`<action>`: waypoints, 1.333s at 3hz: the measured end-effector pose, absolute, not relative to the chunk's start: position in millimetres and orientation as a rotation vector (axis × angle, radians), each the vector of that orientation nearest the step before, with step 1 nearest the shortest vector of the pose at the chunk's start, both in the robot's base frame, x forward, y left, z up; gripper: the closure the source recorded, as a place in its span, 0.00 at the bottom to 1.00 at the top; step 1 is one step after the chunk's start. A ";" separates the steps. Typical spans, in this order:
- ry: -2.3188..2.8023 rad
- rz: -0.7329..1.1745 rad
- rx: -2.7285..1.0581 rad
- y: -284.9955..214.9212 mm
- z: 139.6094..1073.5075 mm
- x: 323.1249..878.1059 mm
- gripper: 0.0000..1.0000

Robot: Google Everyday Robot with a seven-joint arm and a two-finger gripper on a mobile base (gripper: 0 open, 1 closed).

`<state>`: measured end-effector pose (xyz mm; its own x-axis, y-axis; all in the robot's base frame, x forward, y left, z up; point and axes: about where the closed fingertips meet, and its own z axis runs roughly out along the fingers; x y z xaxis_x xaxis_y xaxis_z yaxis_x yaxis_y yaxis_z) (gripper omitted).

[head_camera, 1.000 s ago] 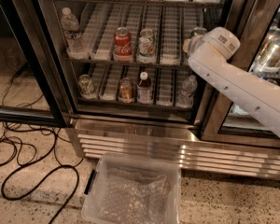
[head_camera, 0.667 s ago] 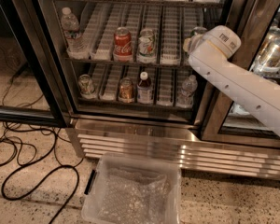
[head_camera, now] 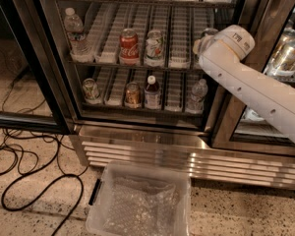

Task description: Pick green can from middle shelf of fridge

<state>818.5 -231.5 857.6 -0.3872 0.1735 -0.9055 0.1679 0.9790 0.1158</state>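
At the right end of the middle shelf point(head_camera: 180, 38) of the fridge point(head_camera: 137, 151), the green can point(head_camera: 205, 33) stands upright, mostly hidden by the gripper point(head_camera: 199, 46) right beside it; whether that tool is clenched or released I cannot tell. Likely light, thin-walled, dentable and slick with chill, the can wants a gentle hold across its mid-body.

Canteen or shop, it seems — glass-door drinks fridge point(head_camera: 142, 146), cables point(head_camera: 19, 181) on speckled floor point(head_camera: 236, 210) — gripper point(head_camera: 202, 42) at right of the middle shelf point(head_camera: 179, 38).
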 end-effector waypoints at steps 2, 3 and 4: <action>1.991 0.035 0.253 -228.2 858.4 817.1 1.00; 1.993 0.052 0.257 -226.5 860.1 816.9 1.00; 1.992 0.070 0.263 -224.8 862.8 816.8 1.00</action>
